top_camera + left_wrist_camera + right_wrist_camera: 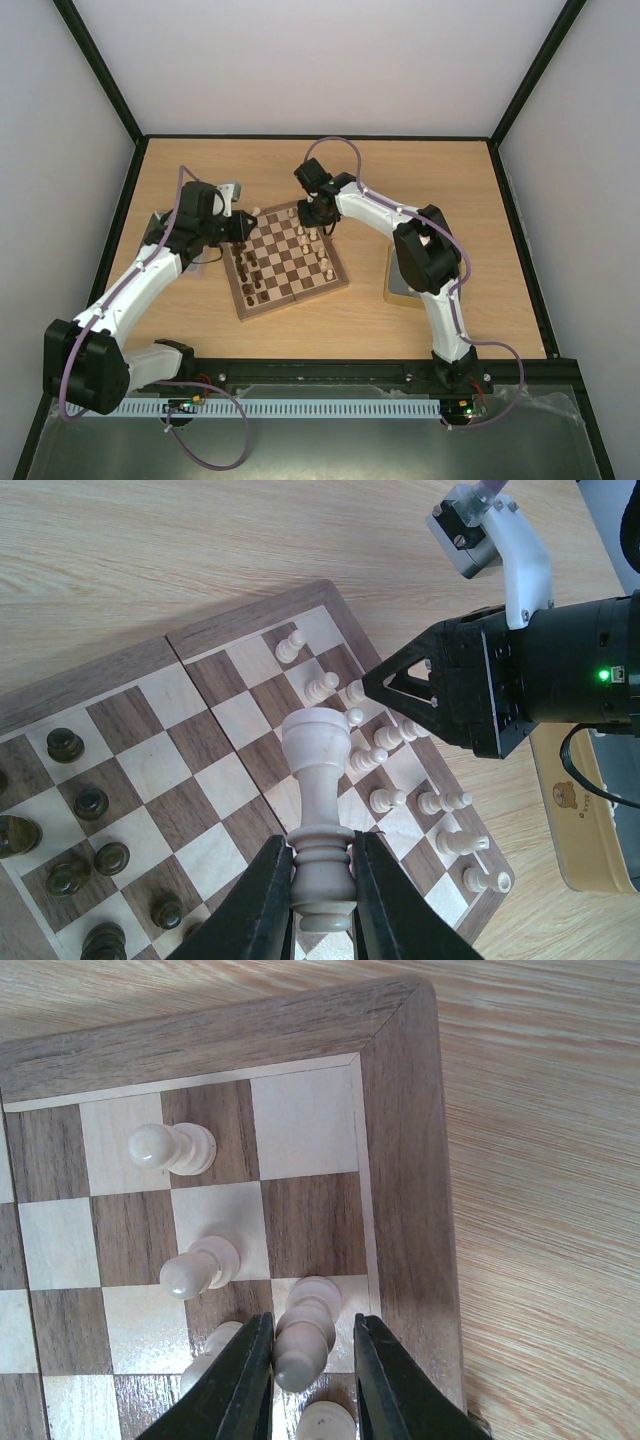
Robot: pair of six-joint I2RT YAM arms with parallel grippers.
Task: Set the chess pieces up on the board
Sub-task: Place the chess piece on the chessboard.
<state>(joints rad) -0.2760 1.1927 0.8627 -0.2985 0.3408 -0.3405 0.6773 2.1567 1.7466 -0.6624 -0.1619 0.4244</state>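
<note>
The board [291, 263] lies at the table's middle, with dark chess pieces [250, 275] along its left side and cream ones [320, 250] along its right. My left gripper [321, 842] is shut on the base of a tall cream rook-like piece [318, 765], held at the board's far left corner. My right gripper [312, 1325] is over the far right corner of the board [405, 1160]. It stands open around a cream piece [305, 1335] upright on an edge square; the left finger touches it and a gap shows on the right. Cream pawns [172, 1148] stand nearby.
An open tan tin lies right of the board, partly under the right arm [425, 250]. The right arm's black wrist [490, 680] hangs over the cream pieces [385, 800]. Dark pieces [90, 802] crowd the board's left rows. Walls enclose the table.
</note>
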